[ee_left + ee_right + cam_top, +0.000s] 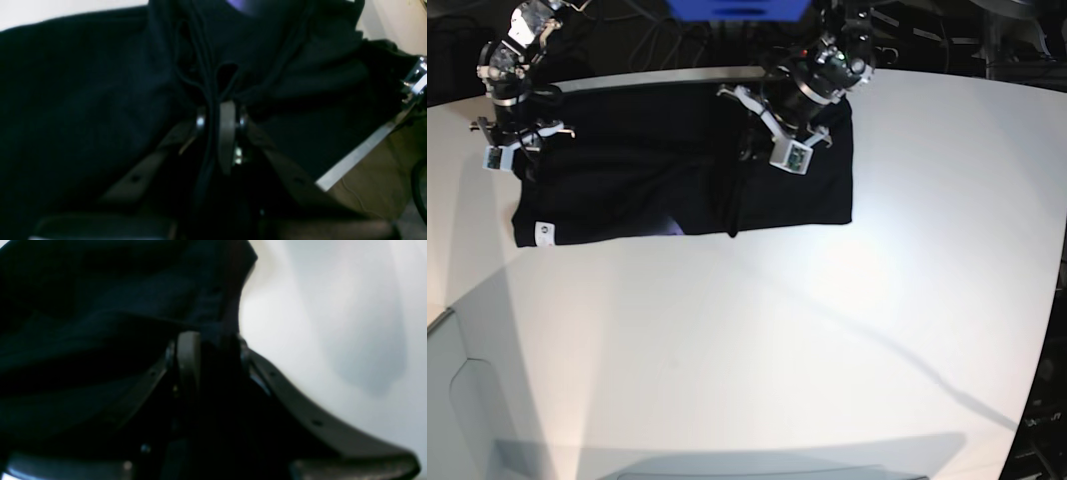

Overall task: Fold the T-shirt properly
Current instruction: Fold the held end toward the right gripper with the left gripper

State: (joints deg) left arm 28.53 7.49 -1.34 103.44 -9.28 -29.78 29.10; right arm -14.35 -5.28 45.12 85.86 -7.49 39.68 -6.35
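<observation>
The black T-shirt (627,165) lies spread across the far part of the white table (757,340), with a small white tag (544,230) at its near left corner. A bit of purple print (238,5) shows at the top of the left wrist view. My left gripper (743,155) is near the shirt's middle, shut on a bunched ridge of the black cloth (220,116). My right gripper (524,168) is at the shirt's left edge, part open. The purple print is mostly hidden.
A metal strip (360,150) runs along the table's far edge behind the shirt. A blue object (737,8) and dark cables sit beyond it. White table surface stretches from the shirt toward the front and right.
</observation>
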